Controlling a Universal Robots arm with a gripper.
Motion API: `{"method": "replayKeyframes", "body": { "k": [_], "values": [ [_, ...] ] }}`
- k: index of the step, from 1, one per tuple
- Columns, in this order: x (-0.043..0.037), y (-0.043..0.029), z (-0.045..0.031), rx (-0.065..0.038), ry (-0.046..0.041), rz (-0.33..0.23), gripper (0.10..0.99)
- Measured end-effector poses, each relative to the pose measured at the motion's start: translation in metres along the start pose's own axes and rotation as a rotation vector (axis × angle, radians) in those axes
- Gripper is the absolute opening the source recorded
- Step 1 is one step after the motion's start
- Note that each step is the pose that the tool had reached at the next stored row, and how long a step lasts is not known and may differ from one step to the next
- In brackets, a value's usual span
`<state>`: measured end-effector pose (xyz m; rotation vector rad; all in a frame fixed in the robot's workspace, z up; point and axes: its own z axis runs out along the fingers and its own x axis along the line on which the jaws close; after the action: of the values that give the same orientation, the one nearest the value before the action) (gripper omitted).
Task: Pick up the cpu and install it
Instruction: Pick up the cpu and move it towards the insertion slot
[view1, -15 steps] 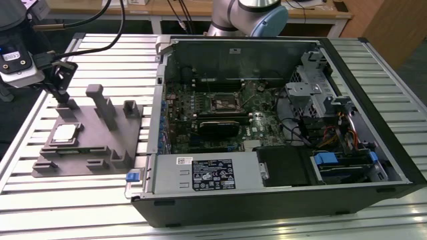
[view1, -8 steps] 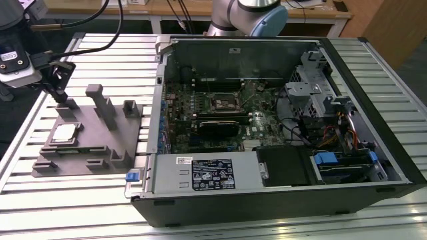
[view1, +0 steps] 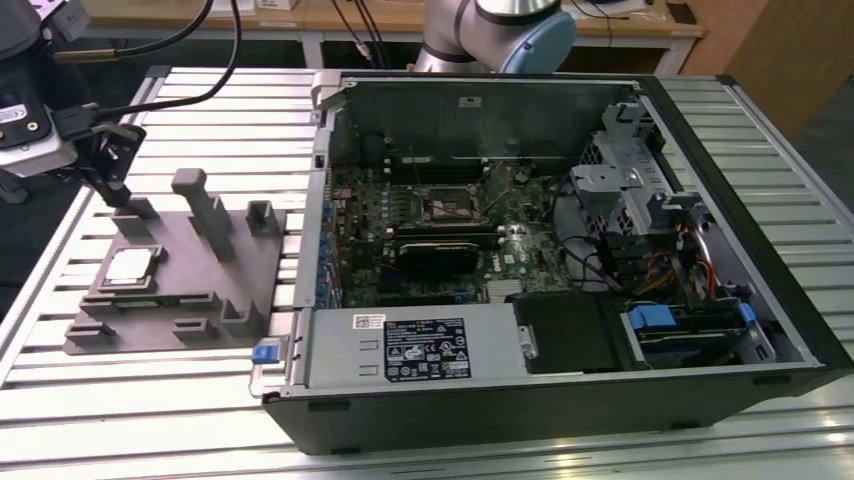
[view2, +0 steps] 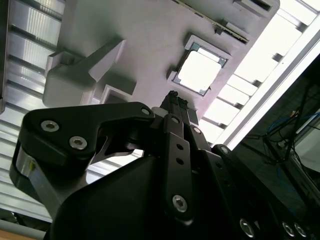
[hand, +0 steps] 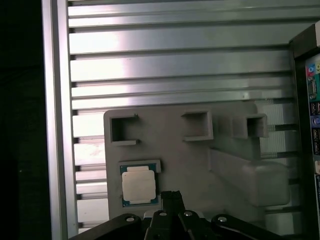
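The cpu (view1: 130, 266), a flat square chip with a pale silver top, lies in a recess of the gray fixture tray (view1: 180, 305) at the exterior view's left. My gripper (view1: 118, 192) hangs above the tray's far end, a short way from the chip and not touching it. In both wrist views the cpu (view2: 199, 72) (hand: 138, 186) sits just beyond the narrow fingertips of the gripper (view2: 177, 98) (hand: 171, 194). The fingertips are pressed together with nothing between them. The tray (view2: 150, 35) (hand: 170, 145) carries several raised posts and empty pockets.
An open computer case (view1: 747, 180) lies on the slatted aluminium table (view1: 134, 400) to the exterior view's right of the tray. Its motherboard shows a square socket (view1: 451, 207) and a black heatsink (view1: 434, 258). Cables (view1: 174, 100) trail from my wrist.
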<state>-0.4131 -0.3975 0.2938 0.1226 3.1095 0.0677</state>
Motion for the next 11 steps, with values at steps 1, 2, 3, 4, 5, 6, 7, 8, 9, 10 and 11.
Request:
{"method": "replayKeyframes", "body": {
  "k": [1,2,3,4,5,6,7,8,9,10,11],
  "values": [
    [0.0005,-0.0002,0.0,0.0,0.0,0.0,0.106],
    [0.001,-0.0005,0.0001,0.0,-0.0001,0.0,0.106],
    [0.0015,-0.0007,0.0001,0.0,0.0,0.0,0.106],
    [0.002,-0.0009,0.0002,0.0,0.0,0.0,0.106],
    [0.0024,-0.0012,0.0003,0.0,0.0,0.0,0.106],
    [0.0028,-0.0014,0.0004,0.0,-0.0001,0.0,0.106],
    [0.0032,-0.0016,0.0006,0.0,-0.0001,0.0,0.106],
    [0.0037,-0.0019,0.0006,0.0,0.0,0.0,0.106],
    [0.0042,-0.0022,0.0008,0.0,0.0,0.0,0.106],
    [0.0046,-0.0024,0.0009,0.0,0.0,0.0,0.106],
    [0.005,-0.0027,0.0013,0.0,-0.0001,0.0,0.106]
  ]
}}
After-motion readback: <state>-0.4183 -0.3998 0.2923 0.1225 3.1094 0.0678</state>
